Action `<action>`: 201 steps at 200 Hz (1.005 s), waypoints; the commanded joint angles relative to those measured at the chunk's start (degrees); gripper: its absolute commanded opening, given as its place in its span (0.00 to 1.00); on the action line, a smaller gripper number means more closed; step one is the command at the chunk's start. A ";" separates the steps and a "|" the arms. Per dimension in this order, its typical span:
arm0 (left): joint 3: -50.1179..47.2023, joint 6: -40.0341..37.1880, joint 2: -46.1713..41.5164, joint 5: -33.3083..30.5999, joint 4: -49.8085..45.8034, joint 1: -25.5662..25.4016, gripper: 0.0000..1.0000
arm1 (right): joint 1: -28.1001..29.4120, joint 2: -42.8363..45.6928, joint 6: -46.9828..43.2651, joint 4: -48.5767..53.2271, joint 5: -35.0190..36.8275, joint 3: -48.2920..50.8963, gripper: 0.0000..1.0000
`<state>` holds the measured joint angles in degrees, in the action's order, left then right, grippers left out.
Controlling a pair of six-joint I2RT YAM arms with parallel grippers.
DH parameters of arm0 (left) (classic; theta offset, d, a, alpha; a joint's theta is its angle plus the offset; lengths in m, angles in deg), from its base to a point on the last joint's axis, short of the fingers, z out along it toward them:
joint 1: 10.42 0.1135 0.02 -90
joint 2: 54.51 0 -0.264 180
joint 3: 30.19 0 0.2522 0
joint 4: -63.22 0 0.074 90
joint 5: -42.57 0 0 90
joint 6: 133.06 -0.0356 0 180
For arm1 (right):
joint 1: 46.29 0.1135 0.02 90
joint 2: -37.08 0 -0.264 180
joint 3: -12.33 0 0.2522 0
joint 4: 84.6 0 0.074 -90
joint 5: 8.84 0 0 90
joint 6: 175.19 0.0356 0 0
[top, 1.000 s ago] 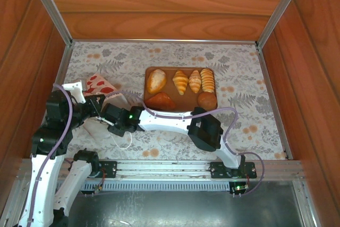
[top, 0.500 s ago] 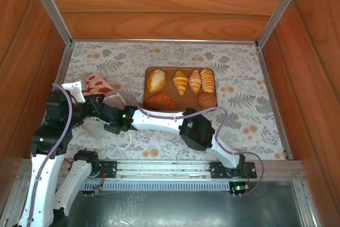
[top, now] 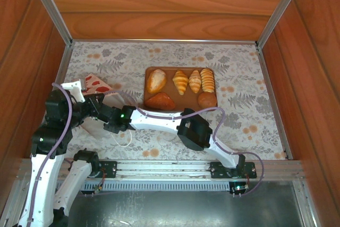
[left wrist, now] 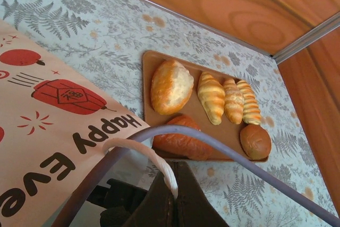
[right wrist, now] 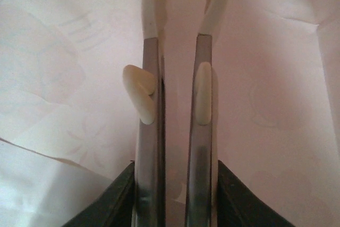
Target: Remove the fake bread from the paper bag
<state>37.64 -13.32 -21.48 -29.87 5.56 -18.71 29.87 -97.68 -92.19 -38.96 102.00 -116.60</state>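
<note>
The paper bag (top: 97, 84), white with red print, lies at the left of the table; in the left wrist view its printed side (left wrist: 53, 131) shows dark lettering. My left gripper (left wrist: 178, 167) is shut on the bag's white cord handle (left wrist: 151, 158) and holds the mouth up. My right gripper (right wrist: 180, 3) is inside the bag, white paper on all sides. Its fingers stand a narrow gap apart with nothing between them. No bread shows inside. Several pieces of fake bread (top: 180, 82) lie on the brown tray (top: 187, 100), among them an oval loaf (left wrist: 171, 86) and a round bun (left wrist: 255, 141).
The right arm (top: 194, 128) reaches across the front of the table from right to left, its purple cable (left wrist: 239, 158) arching over it. Wooden walls (top: 159, 3) close in the floral table cover (top: 244, 89) at the back and both sides.
My right gripper has pushed further left into the bag and its fingers have drawn closer together. The bag has shifted slightly left. The left gripper still grips the handle.
</note>
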 commanded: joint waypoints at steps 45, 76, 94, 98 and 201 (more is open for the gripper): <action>1.14 0.24 -0.31 1.03 -0.53 -0.36 0.00 | 0.57 -0.69 -0.09 0.00 -0.01 -2.40 0.27; 0.55 -0.53 -1.11 0.63 -0.57 -0.39 0.00 | 0.57 -0.19 -1.13 0.28 -0.79 -2.00 0.34; 0.51 -0.79 -1.24 1.43 -0.57 -0.36 0.00 | 0.61 -0.36 -2.21 -1.14 -1.42 -1.28 0.40; 0.59 -0.88 -1.08 1.84 -0.51 -0.40 0.00 | 0.57 -0.52 -2.50 -1.32 -1.37 -1.36 0.41; 2.64 -0.02 0.46 4.41 -0.13 -0.37 0.00 | -0.35 -1.53 1.93 -0.07 -11.70 -4.32 0.46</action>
<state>39.60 -13.65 -20.41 -27.18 5.63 -18.74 29.81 -98.99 -92.54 -39.12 95.59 -117.94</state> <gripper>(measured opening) 0.044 0.449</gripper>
